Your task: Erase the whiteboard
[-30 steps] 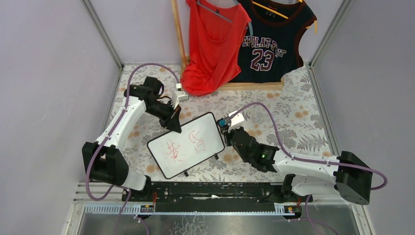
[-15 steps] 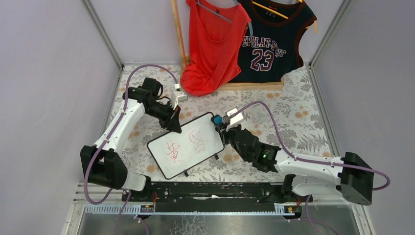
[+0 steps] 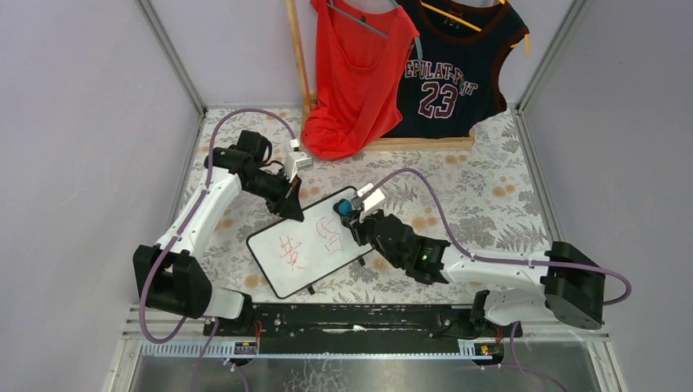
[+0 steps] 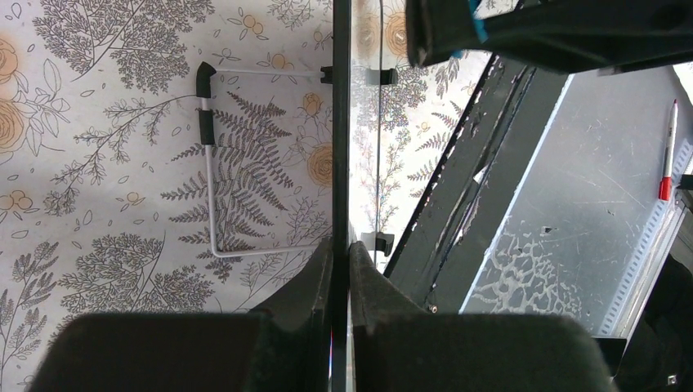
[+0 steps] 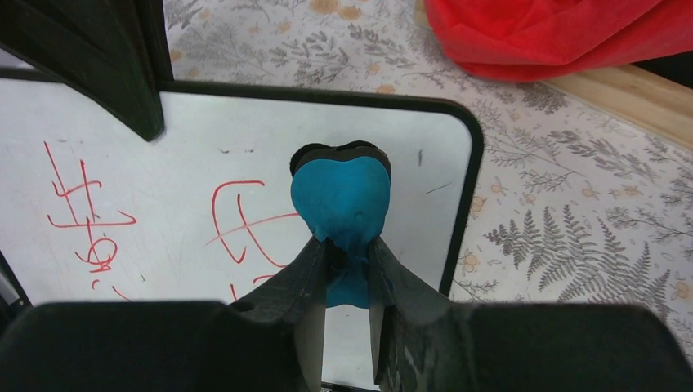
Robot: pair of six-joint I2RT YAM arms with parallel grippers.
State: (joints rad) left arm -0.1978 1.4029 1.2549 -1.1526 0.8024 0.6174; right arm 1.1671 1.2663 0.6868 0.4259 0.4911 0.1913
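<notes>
The whiteboard (image 3: 306,249) lies tilted on the floral table, white with a black frame and red handwritten characters. My left gripper (image 3: 288,206) is shut on its far left edge; the left wrist view shows the board edge-on (image 4: 341,122) pinched between the fingers (image 4: 315,278). My right gripper (image 3: 353,214) is shut on a blue eraser (image 3: 346,207) and holds it over the board's far right corner. In the right wrist view the eraser (image 5: 341,200) sits just right of the red characters on the whiteboard (image 5: 163,212).
A red shirt (image 3: 355,73) and a dark "23" jersey (image 3: 453,69) hang on a wooden rack at the back. A black rail (image 3: 359,317) runs along the near edge. A red-capped pen (image 4: 668,151) lies on the metal tray in front.
My right gripper has moved left with the blue eraser, from beside the board's right edge onto its far right corner. The left gripper and board stay almost still.
</notes>
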